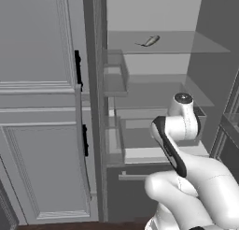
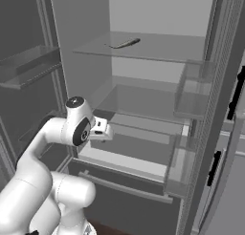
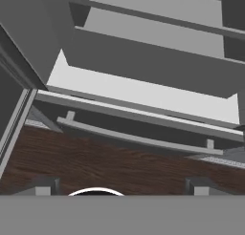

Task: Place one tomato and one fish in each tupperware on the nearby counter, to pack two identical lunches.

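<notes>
We see one fish (image 1: 150, 41) lying on the top glass shelf (image 1: 205, 44) of the open fridge, at about twelve o'clock from the arm. In the left base view its long axis runs from eight to two o'clock, thin tail at the lower left. Our gripper (image 3: 119, 187) stands spread wide, holding nothing, over the drawer handle (image 3: 139, 138).
</notes>
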Controlling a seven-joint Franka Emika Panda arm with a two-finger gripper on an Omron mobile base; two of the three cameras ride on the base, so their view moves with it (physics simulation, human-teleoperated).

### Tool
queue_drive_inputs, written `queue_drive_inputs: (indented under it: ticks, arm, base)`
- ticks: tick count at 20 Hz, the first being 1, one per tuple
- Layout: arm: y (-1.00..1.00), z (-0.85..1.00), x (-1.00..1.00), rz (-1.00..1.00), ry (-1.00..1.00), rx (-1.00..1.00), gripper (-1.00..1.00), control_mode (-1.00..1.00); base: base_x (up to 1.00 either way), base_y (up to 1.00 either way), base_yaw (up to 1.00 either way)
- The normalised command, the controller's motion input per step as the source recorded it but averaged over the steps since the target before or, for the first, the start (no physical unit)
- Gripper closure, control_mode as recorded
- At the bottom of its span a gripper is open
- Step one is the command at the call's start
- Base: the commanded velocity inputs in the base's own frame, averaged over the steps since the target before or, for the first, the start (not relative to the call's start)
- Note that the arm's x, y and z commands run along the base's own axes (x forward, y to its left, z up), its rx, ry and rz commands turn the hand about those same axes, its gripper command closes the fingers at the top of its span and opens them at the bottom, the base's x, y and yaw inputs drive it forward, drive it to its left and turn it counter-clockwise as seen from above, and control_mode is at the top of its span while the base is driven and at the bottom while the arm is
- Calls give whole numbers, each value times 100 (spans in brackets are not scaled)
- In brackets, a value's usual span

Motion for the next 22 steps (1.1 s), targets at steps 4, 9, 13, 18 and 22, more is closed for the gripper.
queue_drive_inputs:
  ticks: [4,9,13,18,22]
  arm:
    - [0,0,0,0,0,0,-100,100]
    - [0,0,0,0,0,0,-100,100]
    - [0,0,0,0,0,0,-100,100]
    - [0,60,-2,-4,-14,5,-100,-100]
    - [0,100,-35,-7,-39,4,-100,-100]
  base:
    - [46,-1,0]
    - [66,0,-6]
    - [84,0,-14]
    - [15,0,-3]
    - [0,0,0]
